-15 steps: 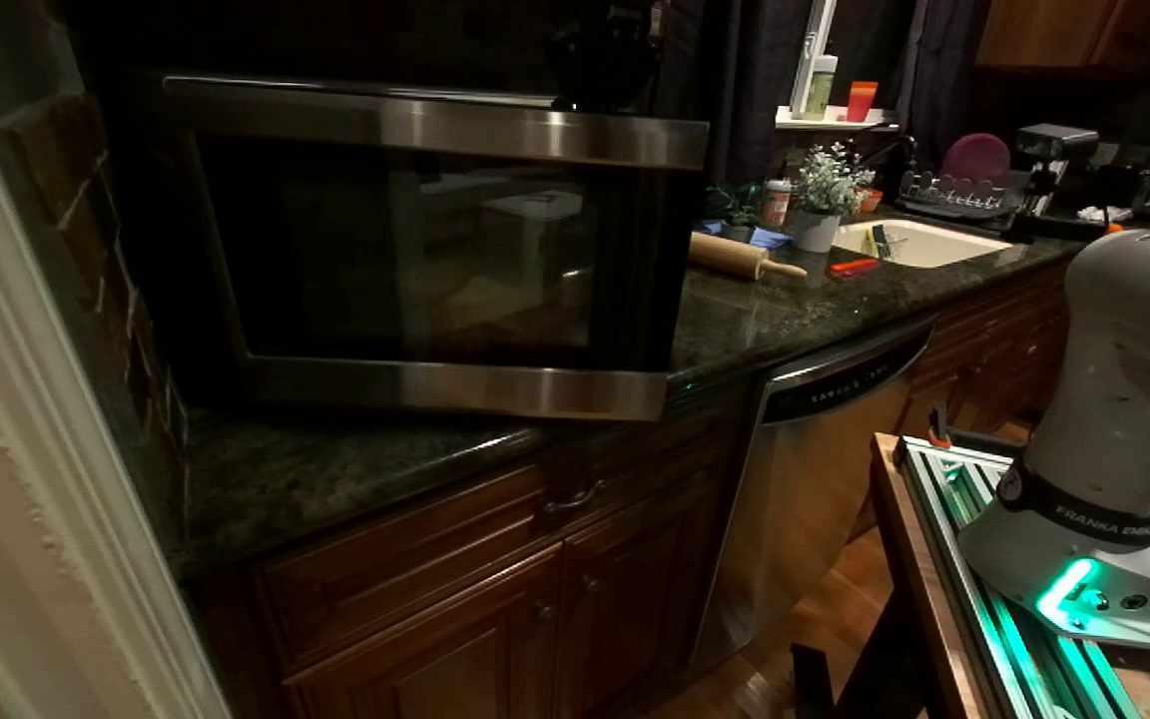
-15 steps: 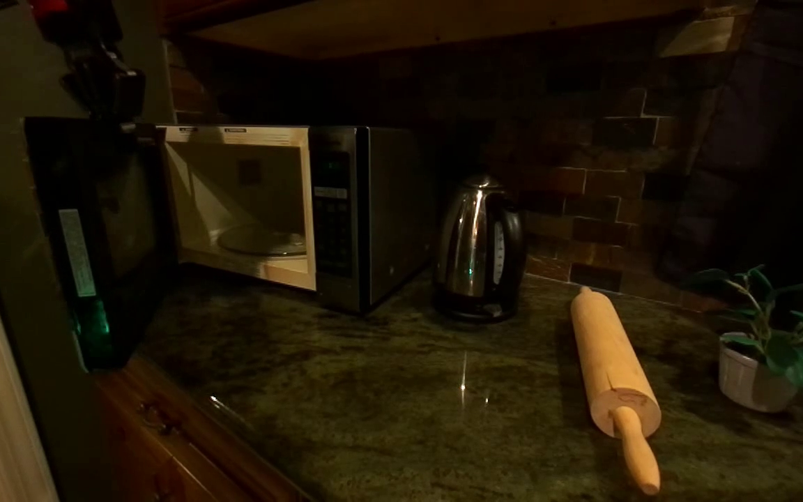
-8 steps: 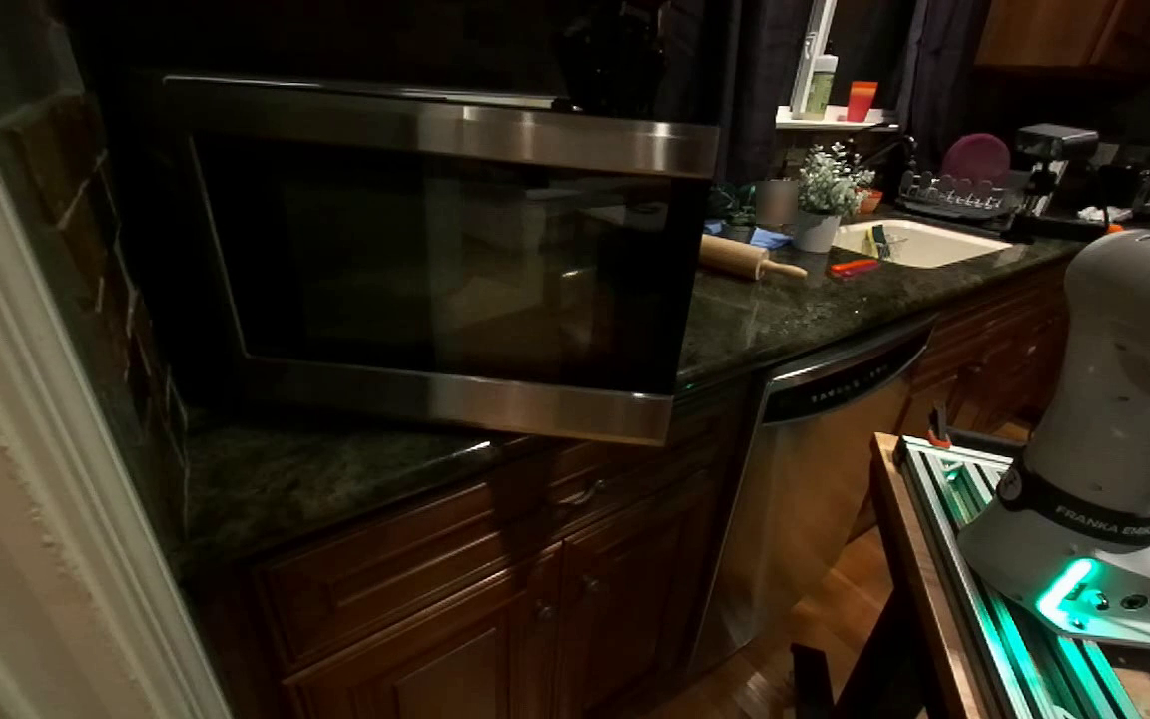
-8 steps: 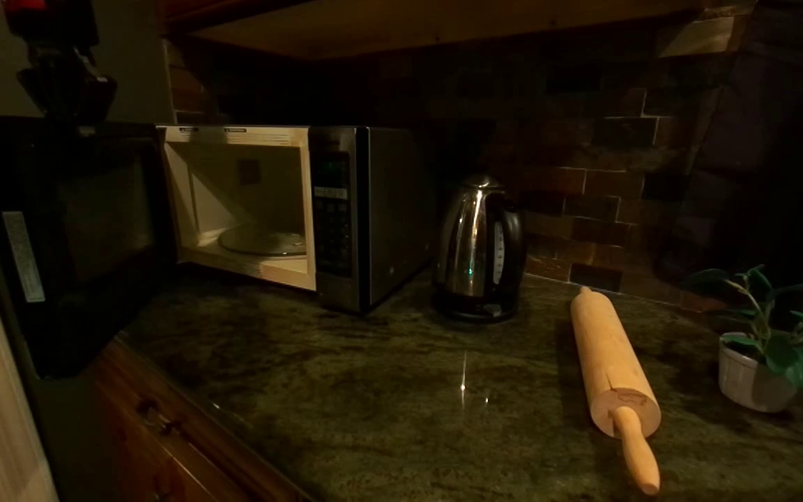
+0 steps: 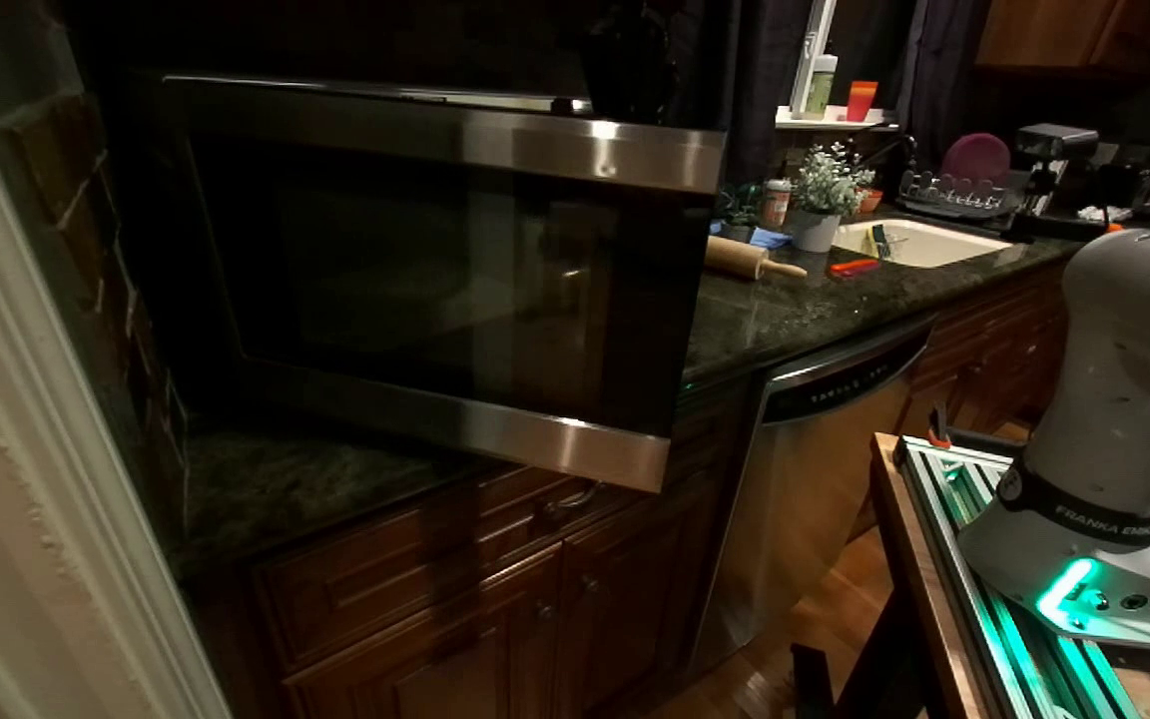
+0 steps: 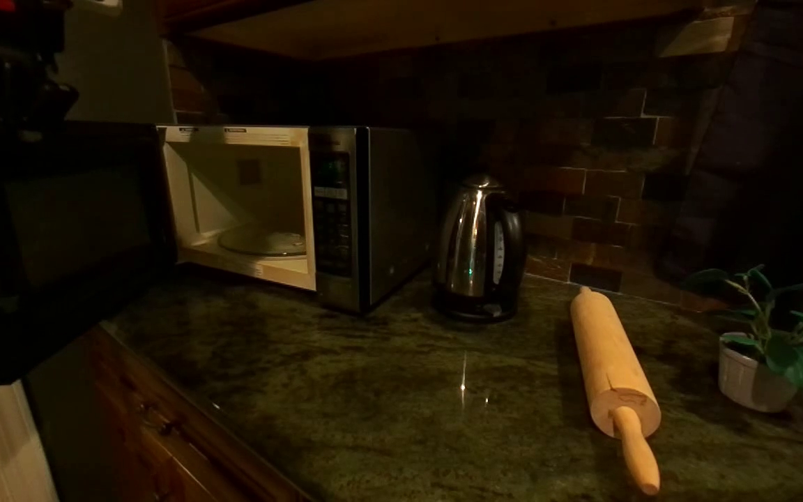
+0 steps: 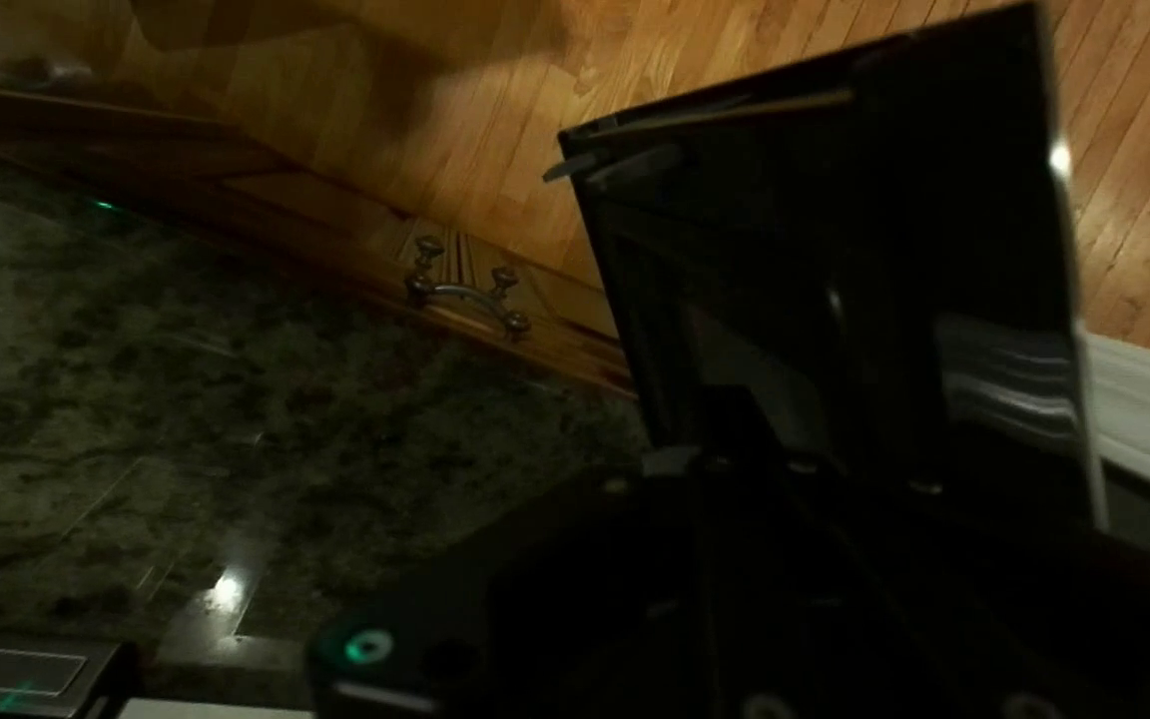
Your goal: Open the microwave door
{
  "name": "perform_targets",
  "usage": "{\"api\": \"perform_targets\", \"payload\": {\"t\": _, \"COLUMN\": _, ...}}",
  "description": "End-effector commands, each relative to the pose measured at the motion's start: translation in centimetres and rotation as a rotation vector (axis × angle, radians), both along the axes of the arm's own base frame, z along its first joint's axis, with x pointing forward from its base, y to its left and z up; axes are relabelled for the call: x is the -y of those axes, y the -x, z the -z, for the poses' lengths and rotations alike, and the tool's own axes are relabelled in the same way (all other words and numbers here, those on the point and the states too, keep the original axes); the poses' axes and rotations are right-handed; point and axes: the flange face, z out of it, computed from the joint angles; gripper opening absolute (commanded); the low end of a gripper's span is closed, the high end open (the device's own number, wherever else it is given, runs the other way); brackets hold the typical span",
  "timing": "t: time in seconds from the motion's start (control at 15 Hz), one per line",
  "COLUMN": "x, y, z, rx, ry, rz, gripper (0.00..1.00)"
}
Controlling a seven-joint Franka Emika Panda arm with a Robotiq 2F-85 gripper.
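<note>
The microwave (image 6: 400,209) stands on the counter with its lit cavity and glass turntable in sight. Its microwave door (image 6: 88,223) is swung wide open, its dark inner face towards this camera. In an exterior view the door's steel-framed outer face (image 5: 415,280) juts over the counter edge. In the wrist view its dark inner side (image 7: 894,250) and latch hooks show. My gripper (image 6: 33,132) is at the door's top on the inner side; its fingers look closed together with nothing between them. The tips are very dark in the wrist view (image 7: 700,454), and contact with the door is hard to make out.
A steel kettle (image 6: 475,251), a rolling pin (image 6: 614,362) and a potted plant (image 6: 757,373) stand on the dark counter (image 6: 401,418) beside the microwave. A drawer handle (image 5: 575,499) is below the door. A white door frame (image 5: 56,399) is at the side.
The microwave door has swung further open, its free edge moving out past the counter edge. My gripper has moved along with it on the inner side.
</note>
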Motion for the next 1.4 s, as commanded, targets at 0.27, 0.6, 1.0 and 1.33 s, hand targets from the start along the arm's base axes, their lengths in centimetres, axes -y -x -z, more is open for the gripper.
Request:
{"api": "perform_targets", "payload": {"t": 0.27, "x": -1.8, "y": 1.5, "z": -1.0, "rx": 0.02, "ry": -0.138, "rz": -0.201, "gripper": 0.0}}
{"api": "perform_targets", "payload": {"t": 0.6, "x": -1.4, "y": 1.9, "z": -2.0, "rx": 0.012, "ry": -0.145, "rz": -0.224, "gripper": 0.0}}
{"api": "perform_targets", "payload": {"t": 1.0, "x": 1.4, "y": 2.4, "z": -5.2, "rx": 0.12, "ry": 0.098, "rz": -0.131, "gripper": 0.0}}
{"api": "perform_targets", "payload": {"t": 1.33, "x": 4.3, "y": 1.4, "z": -5.7, "rx": 0.135, "ry": 0.192, "rz": -0.027, "gripper": 0.0}}
